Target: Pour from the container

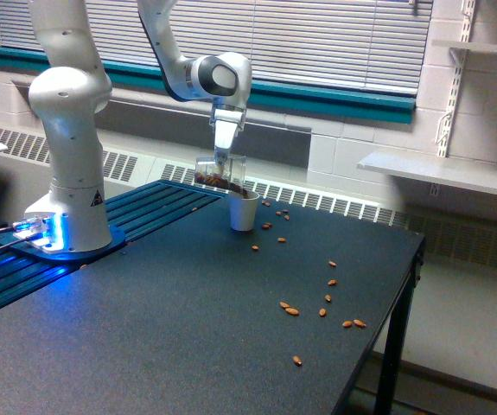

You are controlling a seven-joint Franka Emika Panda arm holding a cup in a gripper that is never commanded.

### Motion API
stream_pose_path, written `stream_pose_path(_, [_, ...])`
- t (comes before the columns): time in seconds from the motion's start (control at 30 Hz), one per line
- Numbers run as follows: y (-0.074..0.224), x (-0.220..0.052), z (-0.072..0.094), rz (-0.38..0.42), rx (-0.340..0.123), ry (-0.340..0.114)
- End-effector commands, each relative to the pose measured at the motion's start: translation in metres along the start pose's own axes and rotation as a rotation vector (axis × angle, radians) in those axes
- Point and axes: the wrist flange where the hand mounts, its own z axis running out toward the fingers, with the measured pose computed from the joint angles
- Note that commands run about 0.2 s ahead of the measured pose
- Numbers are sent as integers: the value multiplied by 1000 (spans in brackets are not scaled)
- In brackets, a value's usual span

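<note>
In the exterior view a clear plastic container [220, 175] with brown nuts inside hangs tilted just above and to the left of a small white paper cup [244, 210]. The gripper [223, 154] comes down from the white arm and is shut on the container. The container's lower edge nearly meets the white cup's rim. The white cup stands upright on the dark table [144, 328].
Several loose nuts [289, 308] lie scattered on the table to the right of the white cup, some near the table's right edge. The arm's white base [66, 173] stands at the left on a ribbed blue-lit mount.
</note>
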Motion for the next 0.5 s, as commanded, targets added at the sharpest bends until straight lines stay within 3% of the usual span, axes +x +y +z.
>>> stream_pose_path(0.03, [-6,1,-1,-16,7,-2])
stream_pose_path(0.5, [-11,-3,0,-25,5,-23])
